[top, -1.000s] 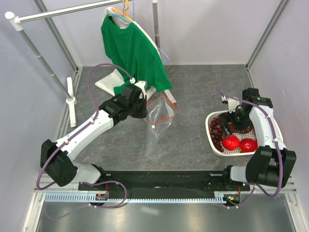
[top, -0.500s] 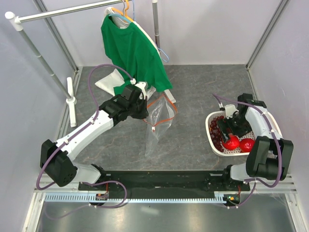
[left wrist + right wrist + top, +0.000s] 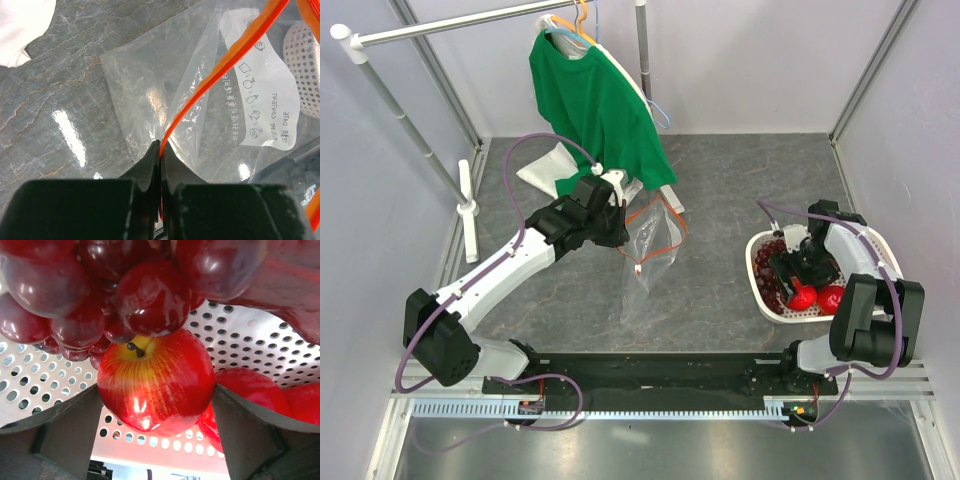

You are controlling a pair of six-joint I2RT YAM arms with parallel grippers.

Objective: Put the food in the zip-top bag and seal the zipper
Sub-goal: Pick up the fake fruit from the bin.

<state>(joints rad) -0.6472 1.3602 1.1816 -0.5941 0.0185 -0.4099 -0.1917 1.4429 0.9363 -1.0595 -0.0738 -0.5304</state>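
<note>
The clear zip-top bag (image 3: pixel 645 270) hangs over the grey table from my left gripper (image 3: pixel 620 232). That gripper (image 3: pixel 161 150) is shut on the orange-red zipper strip (image 3: pixel 225 65); the bag's white label (image 3: pixel 260 100) shows behind it. The small white slider (image 3: pixel 636 268) hangs on the strip. My right gripper (image 3: pixel 803 283) is down in the white basket (image 3: pixel 752 262). It (image 3: pixel 157 390) is open, its fingers (image 3: pixel 70 430) flanking a red apple (image 3: pixel 155 380). Dark grapes (image 3: pixel 100 290) lie just beyond it. More red fruit (image 3: pixel 832 296) sits beside it. The pepper is not clearly seen.
A green shirt (image 3: pixel 595 100) hangs on a hanger from the clothes rail (image 3: pixel 450 25) at the back left. A white cloth bundle (image 3: pixel 550 170) lies beneath it. A white post (image 3: pixel 468 195) stands at the far left. Grey walls enclose the table.
My right gripper has moved toward me and down into the basket, coming round the red apple. My left gripper has kept holding the bag's strip in place.
</note>
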